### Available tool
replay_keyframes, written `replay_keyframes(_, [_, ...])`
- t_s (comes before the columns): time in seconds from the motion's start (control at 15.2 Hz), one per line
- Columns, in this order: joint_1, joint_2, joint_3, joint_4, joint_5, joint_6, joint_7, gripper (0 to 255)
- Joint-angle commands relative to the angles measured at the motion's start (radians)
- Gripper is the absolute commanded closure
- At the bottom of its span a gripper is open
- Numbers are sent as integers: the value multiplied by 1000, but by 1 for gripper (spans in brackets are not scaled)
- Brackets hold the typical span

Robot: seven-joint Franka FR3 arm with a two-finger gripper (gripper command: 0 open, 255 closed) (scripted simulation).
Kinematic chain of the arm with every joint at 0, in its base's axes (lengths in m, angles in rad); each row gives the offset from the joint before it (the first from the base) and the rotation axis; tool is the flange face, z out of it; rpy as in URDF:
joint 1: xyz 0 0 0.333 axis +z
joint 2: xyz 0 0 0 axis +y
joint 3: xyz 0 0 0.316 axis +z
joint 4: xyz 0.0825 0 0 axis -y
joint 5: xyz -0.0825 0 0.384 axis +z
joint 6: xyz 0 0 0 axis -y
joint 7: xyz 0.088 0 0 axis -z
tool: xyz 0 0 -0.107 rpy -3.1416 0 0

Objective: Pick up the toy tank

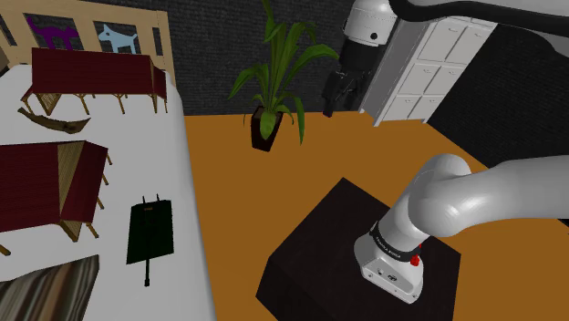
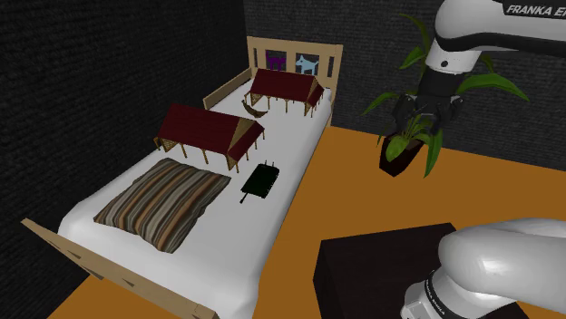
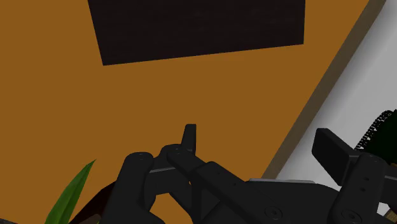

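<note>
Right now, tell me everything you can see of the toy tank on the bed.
The toy tank is small, flat and very dark green, with a thin barrel at one end and two short prongs at the other. It lies flat on the white bed, near the edge by the orange floor, beside the striped pillow and a red-roofed shelter. Only the bed touches it; the open gripper hangs far off.

arm [image 1: 474,196] raised high | pincer [image 2: 426,116] pointing down | fingers [image 3: 189,133] apart
</note>
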Motion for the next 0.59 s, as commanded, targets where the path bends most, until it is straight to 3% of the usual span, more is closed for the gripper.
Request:
replay_keyframes(0.0, [0, 0, 0, 0, 0, 0, 0, 0])
replay_keyframes(0.53, [58, 155, 150, -23, 90, 198, 131, 0])
